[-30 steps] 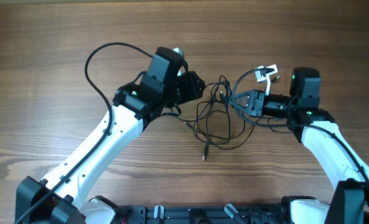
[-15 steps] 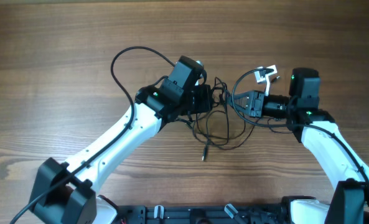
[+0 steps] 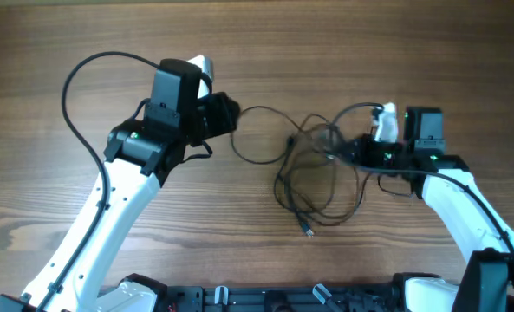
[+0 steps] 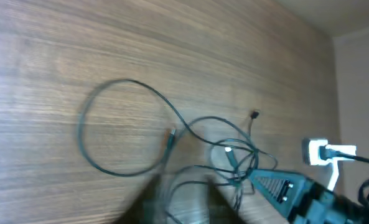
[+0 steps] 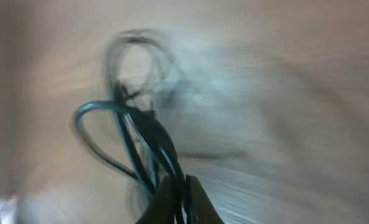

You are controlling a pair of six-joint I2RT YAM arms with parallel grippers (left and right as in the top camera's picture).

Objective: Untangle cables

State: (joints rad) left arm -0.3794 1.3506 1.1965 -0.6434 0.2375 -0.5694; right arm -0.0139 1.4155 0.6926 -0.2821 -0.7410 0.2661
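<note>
Overhead, thin black cables in tangled loops, wood-grain table

**A:** What colour is the table?

**B:** Warm mid-brown wood, with darker grain streaks running across it.

**A:** And the cables?

**B:** Thin and black all along, including the small plug ends.

**A:** How do the robots look?

**B:** The left arm and right arm have white links and black joints. The left gripper and right gripper are black. Tiny green lights glow on the arms, and a white piece shines beside the right gripper.
</note>
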